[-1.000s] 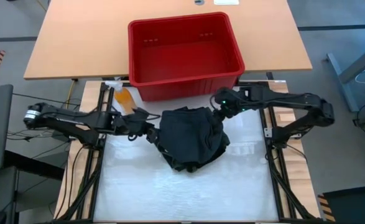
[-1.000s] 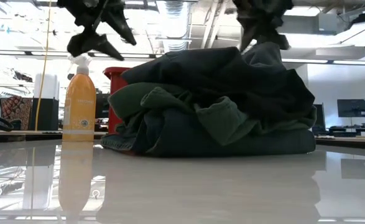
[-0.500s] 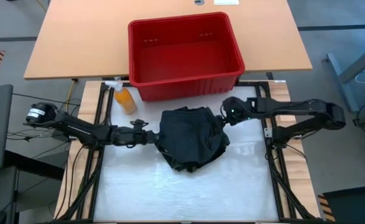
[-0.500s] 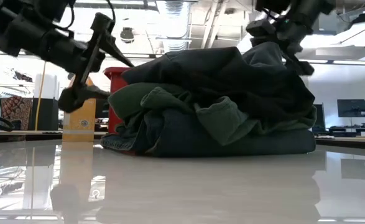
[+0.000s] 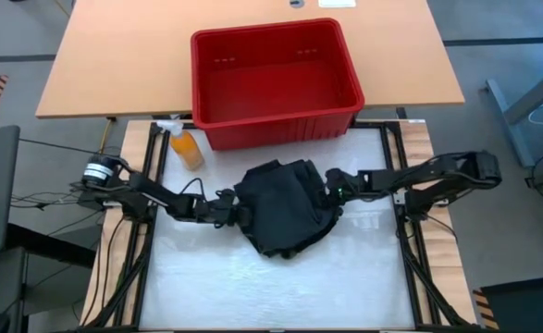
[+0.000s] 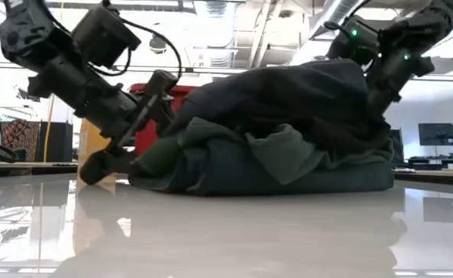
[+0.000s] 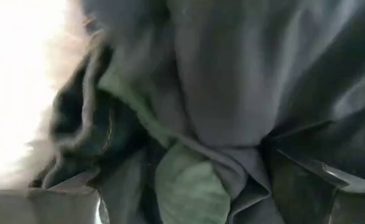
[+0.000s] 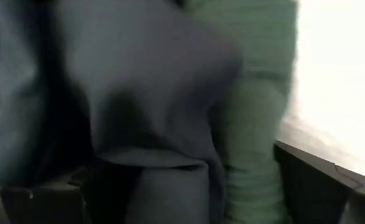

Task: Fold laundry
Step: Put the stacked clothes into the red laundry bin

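From above, the laundry is seen heaped mid-worktop, pressed between the left gripper and right gripper, below the red bin.

At table height, the left fingers, spread apart, are shown low against the pile's edge, a detail hidden overhead.

In the wrist views, cloth fills the gap between open fingers; probably several layers would be pinched together, spoiling the fold.

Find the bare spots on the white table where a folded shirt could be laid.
Free: the white table in front of the clothes pile, and its near corners. Crowded: the strip between pile and red bin, with the bottle and both arms flanking the pile.
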Robot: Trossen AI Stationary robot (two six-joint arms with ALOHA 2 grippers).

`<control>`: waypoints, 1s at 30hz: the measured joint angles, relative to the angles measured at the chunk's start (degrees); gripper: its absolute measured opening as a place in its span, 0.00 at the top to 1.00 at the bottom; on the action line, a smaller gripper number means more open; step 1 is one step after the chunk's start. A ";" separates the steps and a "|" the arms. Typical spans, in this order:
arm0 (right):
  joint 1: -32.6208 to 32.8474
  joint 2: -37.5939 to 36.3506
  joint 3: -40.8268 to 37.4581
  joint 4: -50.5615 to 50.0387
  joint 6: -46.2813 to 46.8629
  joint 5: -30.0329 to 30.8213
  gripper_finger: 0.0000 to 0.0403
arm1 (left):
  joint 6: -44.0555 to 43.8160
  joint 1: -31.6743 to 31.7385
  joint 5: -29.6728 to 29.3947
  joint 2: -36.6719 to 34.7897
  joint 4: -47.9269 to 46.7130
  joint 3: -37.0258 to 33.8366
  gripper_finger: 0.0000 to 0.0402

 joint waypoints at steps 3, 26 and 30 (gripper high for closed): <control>1.95 4.77 -0.99 6.09 1.33 0.02 0.06 | 0.81 -0.01 1.82 4.89 3.58 2.19 0.28; 4.10 5.83 -1.13 19.03 4.53 -4.24 0.49 | 9.55 6.39 10.76 8.69 6.54 9.43 0.80; 4.20 0.75 -1.13 16.93 5.33 -3.74 0.50 | 10.61 6.67 9.42 7.54 7.07 9.72 0.80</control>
